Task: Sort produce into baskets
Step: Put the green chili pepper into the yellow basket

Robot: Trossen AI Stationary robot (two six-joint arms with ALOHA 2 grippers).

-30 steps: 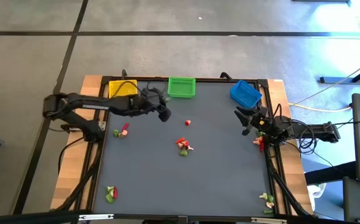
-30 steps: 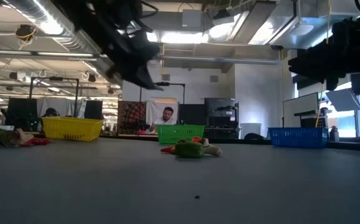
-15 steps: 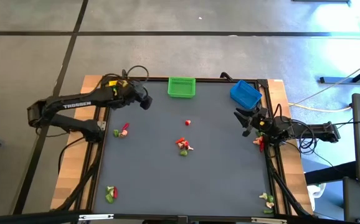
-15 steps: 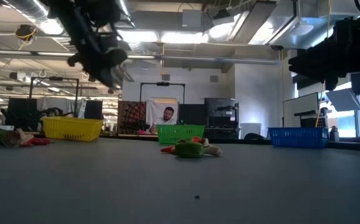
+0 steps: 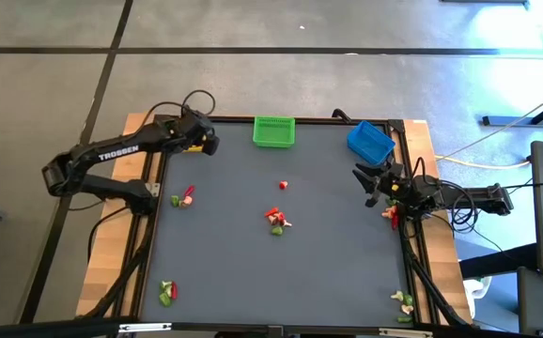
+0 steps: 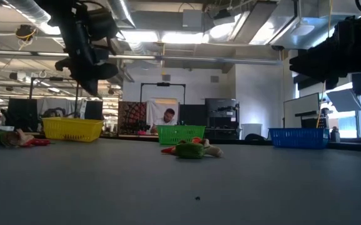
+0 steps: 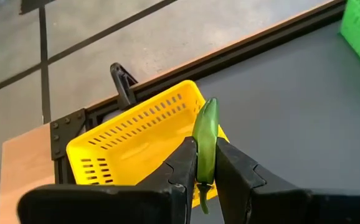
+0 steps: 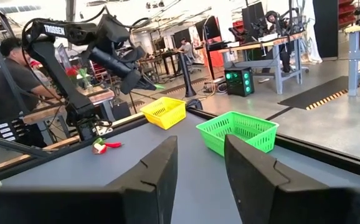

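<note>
While the left gripper [image 7: 206, 163] pinches a green pepper [image 7: 205, 140] above the yellow basket [image 7: 136, 144], the right gripper [image 8: 200, 163] waits, fingers apart, empty.

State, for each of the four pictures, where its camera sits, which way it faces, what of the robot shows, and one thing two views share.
High: overhead, facing down; both arms, left gripper by the table's far left corner.
Low: table height, facing the baskets; both arms overhead.
Left wrist: its fingers pinch a green pepper above the yellow basket.
Right wrist: open right gripper, aimed across the table at the left arm.
Shared: green basket, also in the low view.
</note>
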